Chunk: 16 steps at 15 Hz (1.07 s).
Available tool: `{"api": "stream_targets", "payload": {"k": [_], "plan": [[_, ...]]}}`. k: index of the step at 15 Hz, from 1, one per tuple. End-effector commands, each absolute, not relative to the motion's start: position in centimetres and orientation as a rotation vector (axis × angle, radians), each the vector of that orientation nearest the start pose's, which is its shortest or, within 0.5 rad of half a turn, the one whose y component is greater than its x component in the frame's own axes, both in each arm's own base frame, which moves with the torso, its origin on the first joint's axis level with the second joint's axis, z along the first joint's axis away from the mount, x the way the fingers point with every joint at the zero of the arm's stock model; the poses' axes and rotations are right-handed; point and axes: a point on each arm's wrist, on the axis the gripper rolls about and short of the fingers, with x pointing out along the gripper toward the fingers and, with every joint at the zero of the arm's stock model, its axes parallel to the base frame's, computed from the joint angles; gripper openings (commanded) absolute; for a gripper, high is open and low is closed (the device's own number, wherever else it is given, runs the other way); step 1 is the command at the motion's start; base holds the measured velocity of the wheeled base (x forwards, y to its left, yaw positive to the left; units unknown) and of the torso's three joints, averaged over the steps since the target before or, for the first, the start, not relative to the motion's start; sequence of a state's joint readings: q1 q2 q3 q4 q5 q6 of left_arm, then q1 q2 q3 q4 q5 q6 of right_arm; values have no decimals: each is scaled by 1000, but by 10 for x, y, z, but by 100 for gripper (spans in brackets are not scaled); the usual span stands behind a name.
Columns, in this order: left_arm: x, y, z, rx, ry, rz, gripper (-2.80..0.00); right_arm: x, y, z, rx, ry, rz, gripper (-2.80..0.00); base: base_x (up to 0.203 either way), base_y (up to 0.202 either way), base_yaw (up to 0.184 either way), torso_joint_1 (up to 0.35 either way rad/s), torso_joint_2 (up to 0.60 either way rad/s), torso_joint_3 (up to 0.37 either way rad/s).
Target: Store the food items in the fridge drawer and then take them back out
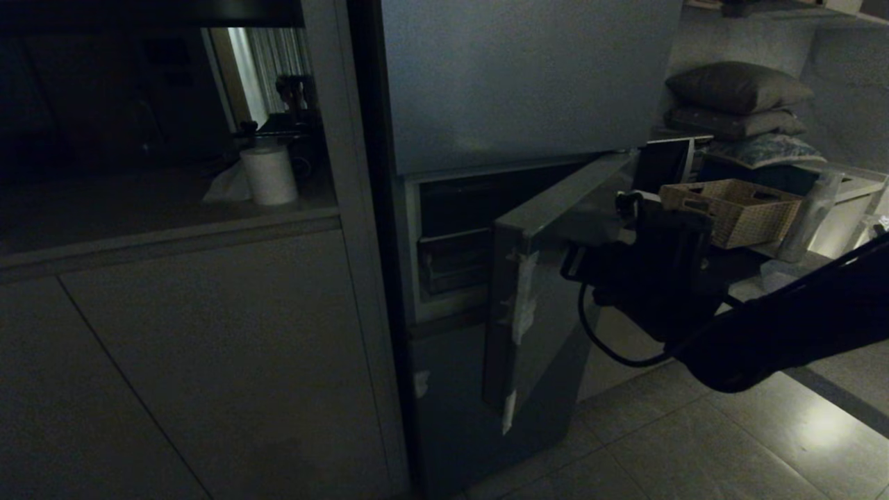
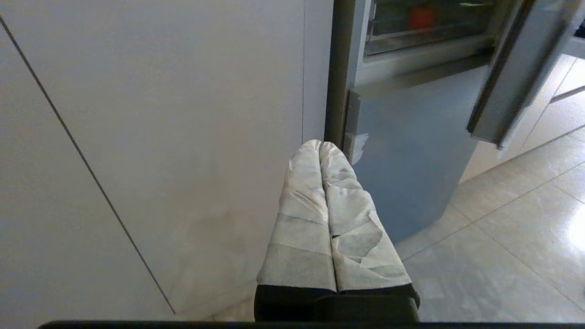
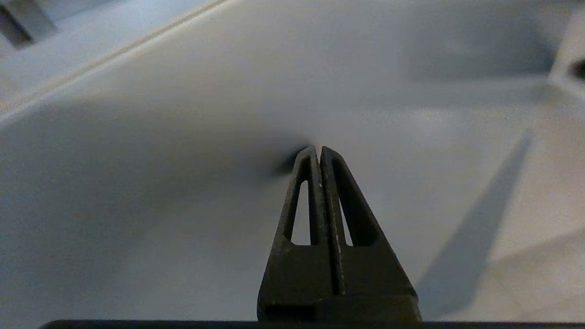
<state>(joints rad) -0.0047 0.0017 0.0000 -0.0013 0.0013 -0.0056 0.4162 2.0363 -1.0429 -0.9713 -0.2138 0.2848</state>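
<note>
The right gripper [image 3: 318, 151], fingers pressed together and empty, touched the middle fridge door [image 1: 538, 305], which stood ajar. At the door's ten o'clock, a red food item [image 2: 421, 18] sat inside the fridge drawer [image 2: 411, 39]. The left gripper [image 2: 320, 147] hung closed beside the cabinet [image 2: 160, 114].

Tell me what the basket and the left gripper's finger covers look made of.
Basket: woven wicker or straw, judging by its tan crisscross weave. Left gripper: its fingers look wrapped in pale, matte tape or cloth, creased and layered in bands; which one is unclear.

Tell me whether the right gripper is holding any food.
No: in the right wrist view the right gripper is shut with nothing between its fingers, its tips at the fridge door.
</note>
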Motion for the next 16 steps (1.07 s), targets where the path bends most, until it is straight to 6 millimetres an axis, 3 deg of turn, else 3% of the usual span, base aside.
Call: {"api": "stream_targets", "payload": {"k": [1,7,10,13,16], "plan": [[-23,0,76,-6,0,-3,-280,383,170,140,265,72,244,-280,0,0,0,0,0,0],[-23,0,76,-6,0,-3,-280,427,197,127,238,24,418,-280,0,0,0,0,0,0],[-23,0,76,-6,0,-3,-280,461,217,135,238,-84,528,-280,0,0,0,0,0,0],[-23,0,76,-6,0,-3,-280,464,234,136,214,-92,605,-280,0,0,0,0,0,0],[-23,0,76,-6,0,-3,-280,463,233,135,222,-106,604,-280,0,0,0,0,0,0]]}}
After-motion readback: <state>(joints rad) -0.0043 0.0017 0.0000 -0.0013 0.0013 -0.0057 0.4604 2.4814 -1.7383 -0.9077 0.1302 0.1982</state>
